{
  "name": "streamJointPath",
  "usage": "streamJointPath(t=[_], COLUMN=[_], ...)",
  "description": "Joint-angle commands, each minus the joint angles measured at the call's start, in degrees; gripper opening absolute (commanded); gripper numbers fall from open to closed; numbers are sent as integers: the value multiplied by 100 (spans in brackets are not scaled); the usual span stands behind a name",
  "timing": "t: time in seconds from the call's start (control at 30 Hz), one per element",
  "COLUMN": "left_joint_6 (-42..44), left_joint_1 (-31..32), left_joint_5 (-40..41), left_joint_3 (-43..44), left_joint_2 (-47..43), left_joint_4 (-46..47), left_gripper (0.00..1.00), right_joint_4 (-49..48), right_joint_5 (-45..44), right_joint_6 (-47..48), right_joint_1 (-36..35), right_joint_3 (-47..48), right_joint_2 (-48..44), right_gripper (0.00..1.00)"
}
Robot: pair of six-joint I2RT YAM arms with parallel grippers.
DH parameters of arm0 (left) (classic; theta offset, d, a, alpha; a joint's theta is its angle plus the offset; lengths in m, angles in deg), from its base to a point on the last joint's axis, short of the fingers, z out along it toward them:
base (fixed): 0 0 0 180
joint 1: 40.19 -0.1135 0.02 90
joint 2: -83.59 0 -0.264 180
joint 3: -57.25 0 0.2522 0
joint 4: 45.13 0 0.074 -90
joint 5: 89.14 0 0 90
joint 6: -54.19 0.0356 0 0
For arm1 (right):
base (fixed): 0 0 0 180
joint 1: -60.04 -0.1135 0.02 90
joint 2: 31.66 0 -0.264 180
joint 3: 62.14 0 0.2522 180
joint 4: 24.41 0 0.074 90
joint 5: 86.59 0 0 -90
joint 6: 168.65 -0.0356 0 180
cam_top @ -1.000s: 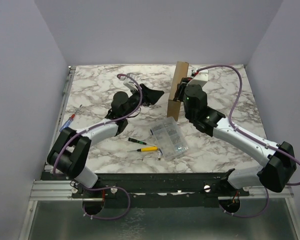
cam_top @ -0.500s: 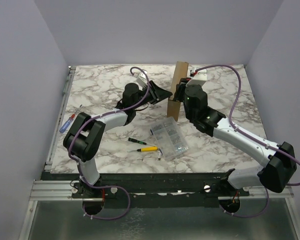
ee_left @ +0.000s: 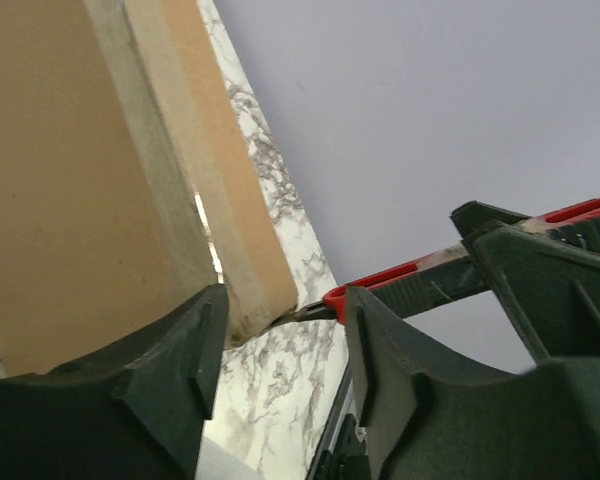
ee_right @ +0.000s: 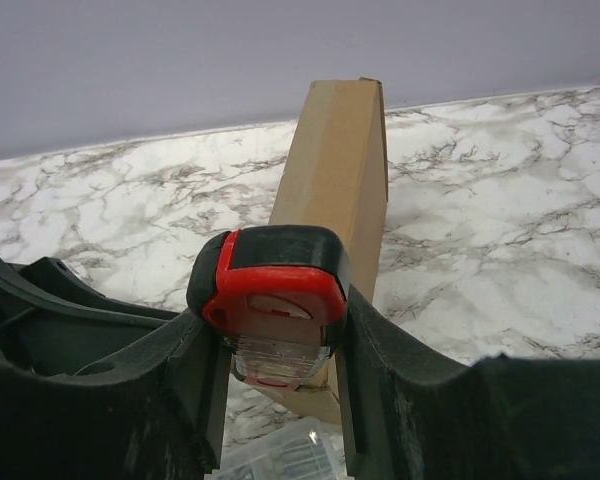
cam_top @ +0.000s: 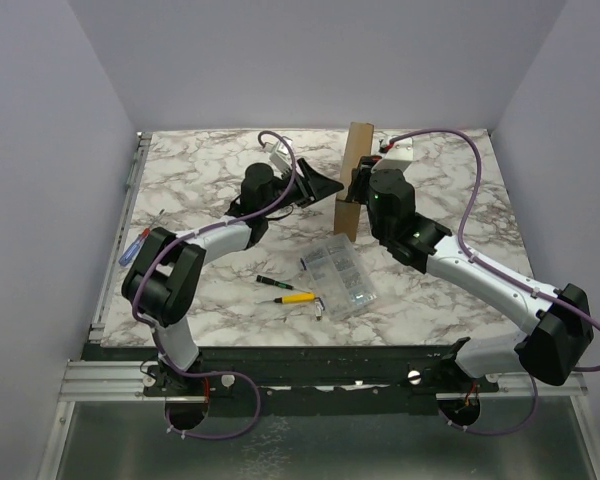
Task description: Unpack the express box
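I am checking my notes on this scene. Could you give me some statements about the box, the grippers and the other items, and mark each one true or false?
1. The express box stands upright on one edge. True.
2. The right gripper is empty. False: it is shut on a red and black tool.
3. The clear case lies nearer to the arm bases than the box. True.
4. The left gripper holds the yellow screwdriver. False: it is open beside the box, and the screwdriver lies on the table.
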Motion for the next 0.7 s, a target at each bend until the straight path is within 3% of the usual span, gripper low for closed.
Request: streamJointPath(t=[0.0, 0.1, 0.3, 0.67], left_joint_6=[285, 363, 395, 404], left_joint_1=[-187, -288, -252, 109], left_joint_5=[-94, -203, -317, -246], left_joint_3=[44, 81, 161, 137], left_joint_2=[-147, -94, 110, 245], left_joint_4=[-456, -587, -780, -709], left_gripper=[49, 44, 50, 35], right_joint_4=[49, 43, 43, -423], right_joint_5=[129, 142, 130, -644], right_joint_6=[-110, -134, -115, 389], right_joint_1=[7, 14, 8, -538], right_joint_3=[42, 53, 94, 141], right_joint_2=[-92, -79, -74, 72], right_gripper=[0, 0, 0, 0])
